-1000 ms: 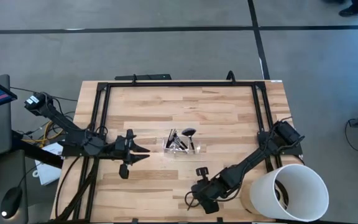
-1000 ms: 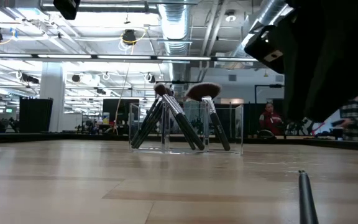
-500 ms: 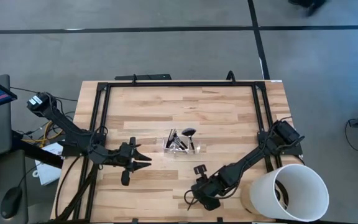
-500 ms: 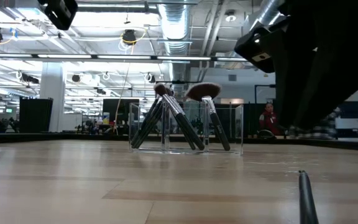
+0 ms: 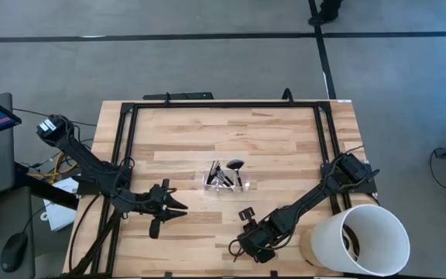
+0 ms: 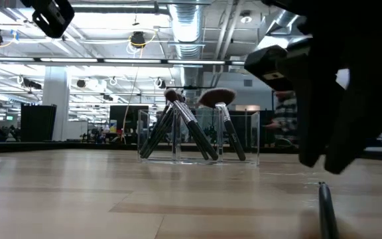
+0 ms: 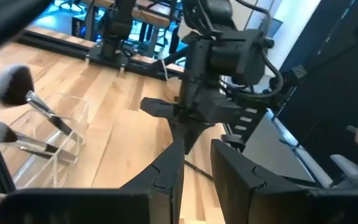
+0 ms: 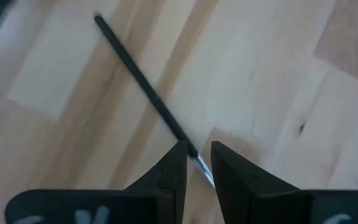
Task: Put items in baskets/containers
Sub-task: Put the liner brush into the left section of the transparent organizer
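Brushes (image 5: 223,177) stand propped in the clear tray (image 6: 247,136) mid-table; one stray brush (image 8: 145,84) lies under my right gripper (image 8: 197,160), fingers narrowly parted astride it, probably not gripping. Left gripper (image 7: 195,177) is lowering, narrowly parted, empty.

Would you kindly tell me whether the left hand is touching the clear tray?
Apart. The high view shows a strip of bare table between the left hand and the clear tray, which stands nearer the middle.
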Robot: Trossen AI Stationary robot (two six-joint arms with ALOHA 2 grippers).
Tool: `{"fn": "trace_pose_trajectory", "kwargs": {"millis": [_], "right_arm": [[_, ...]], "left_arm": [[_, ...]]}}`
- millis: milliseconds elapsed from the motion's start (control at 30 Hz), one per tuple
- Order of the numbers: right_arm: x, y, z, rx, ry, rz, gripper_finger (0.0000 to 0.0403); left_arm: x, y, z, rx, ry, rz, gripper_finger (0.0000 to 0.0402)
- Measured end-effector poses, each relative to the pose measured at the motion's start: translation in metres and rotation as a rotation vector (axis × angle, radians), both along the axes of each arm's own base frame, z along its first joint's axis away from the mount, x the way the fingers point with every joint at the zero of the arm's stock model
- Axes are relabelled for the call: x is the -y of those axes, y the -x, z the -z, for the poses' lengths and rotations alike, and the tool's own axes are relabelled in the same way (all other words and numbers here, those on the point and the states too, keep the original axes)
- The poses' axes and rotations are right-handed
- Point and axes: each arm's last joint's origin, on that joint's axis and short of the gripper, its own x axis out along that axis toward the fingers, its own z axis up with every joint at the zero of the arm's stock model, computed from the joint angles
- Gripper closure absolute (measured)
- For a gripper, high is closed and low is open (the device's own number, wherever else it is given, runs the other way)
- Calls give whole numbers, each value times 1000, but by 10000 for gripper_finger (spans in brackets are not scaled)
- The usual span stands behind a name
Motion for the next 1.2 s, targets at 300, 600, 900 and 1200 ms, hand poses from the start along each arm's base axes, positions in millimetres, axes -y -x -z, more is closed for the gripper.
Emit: {"fn": "trace_pose_trajectory", "kwargs": {"millis": [300, 600, 900, 1200], "right_arm": [[3, -3, 3, 3, 9, 3, 337], [1, -1, 4, -2, 35, -63, 337], [-1, 2, 6, -19, 50, -77, 337], [2, 0, 6, -13, 67, -109, 337]], "left_arm": [[6, 1, 1, 8, 27, 1, 325], [14, 9, 2, 7, 43, 36, 325], [15, 9, 1, 10, 44, 38, 325], [15, 9, 1, 12, 44, 38, 325]]}}
